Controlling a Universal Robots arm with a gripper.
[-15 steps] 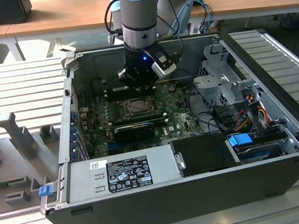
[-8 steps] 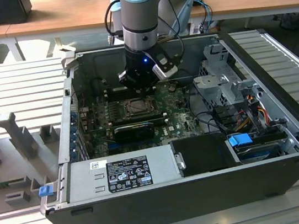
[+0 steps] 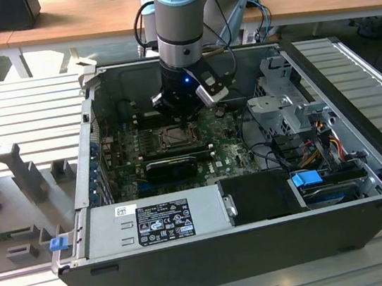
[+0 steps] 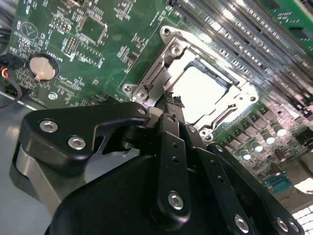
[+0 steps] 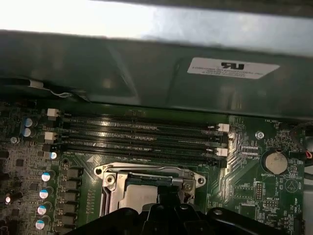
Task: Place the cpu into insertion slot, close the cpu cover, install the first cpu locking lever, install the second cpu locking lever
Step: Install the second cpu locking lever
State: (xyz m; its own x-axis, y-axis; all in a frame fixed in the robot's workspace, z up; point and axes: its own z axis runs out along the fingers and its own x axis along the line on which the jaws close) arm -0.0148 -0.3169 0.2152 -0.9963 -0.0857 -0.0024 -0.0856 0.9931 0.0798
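Exterior view: you are working inside the open computer case [image 3: 364, 161], the gripper [image 3: 186, 119] hanging just above the insertion slot [image 3: 176, 136] near the motherboard [image 3: 231, 153] centre. In the second wrist view its fingers [image 4: 168, 105] are pressing narrowly together at the cpu cover [image 4: 161, 81] edge, holding nothing visible. The cpu [image 4: 200, 90], pale and flat, is sitting in the slot; judged step: lever installation, needing a precise sideways push.

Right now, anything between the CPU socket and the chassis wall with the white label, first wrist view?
Yes. In the first wrist view, the long dark memory slots run side by side on the green motherboard between the insertion slot and the chassis wall.
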